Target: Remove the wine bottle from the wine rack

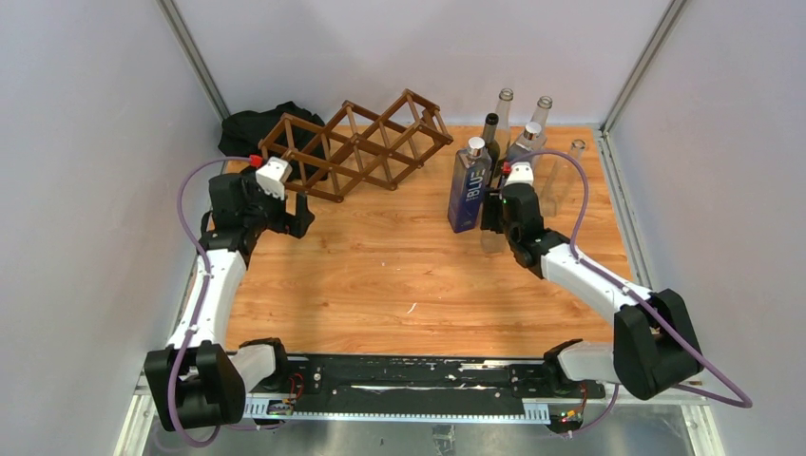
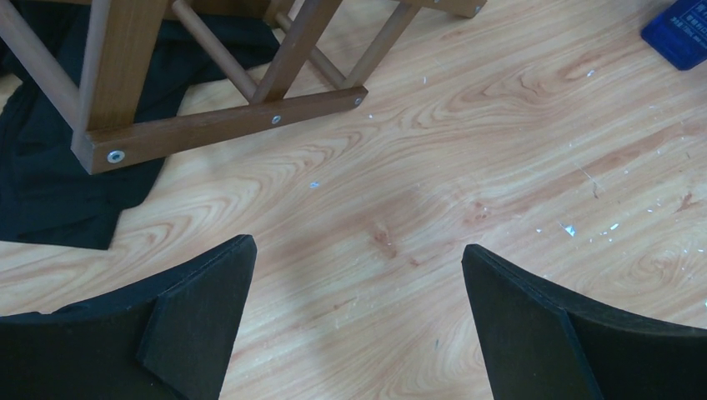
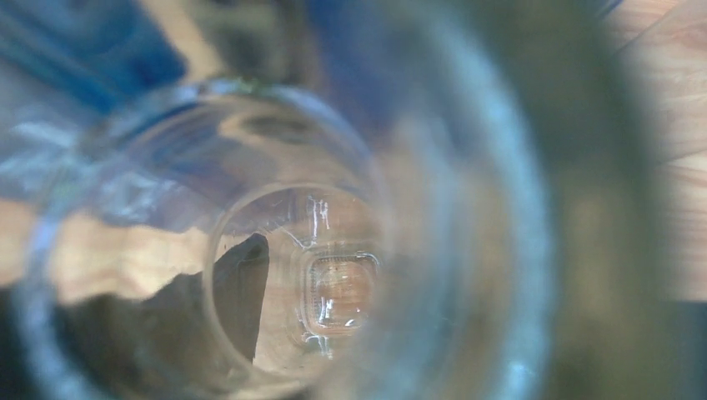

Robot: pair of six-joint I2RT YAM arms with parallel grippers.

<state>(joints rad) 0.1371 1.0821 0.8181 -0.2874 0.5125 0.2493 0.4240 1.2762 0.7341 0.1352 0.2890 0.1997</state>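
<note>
The left gripper [image 2: 357,250] hangs with black jaws wide apart over the wood-grain table [image 2: 467,150], near a corner of the dark brown wooden lattice wine rack [image 2: 217,125] at the upper left of its wrist view. Right of centre in the overhead view, the right gripper [image 1: 493,217] is at a clear glass wine bottle [image 3: 467,208], beside a tall blue square bottle [image 1: 469,190] and well apart from the rack. Glass fills its wrist view, so I cannot tell whether those jaws grip.

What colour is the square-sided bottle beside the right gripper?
Deep blue with white lettering; the square-sided bottle shows best in the top external view.
</note>
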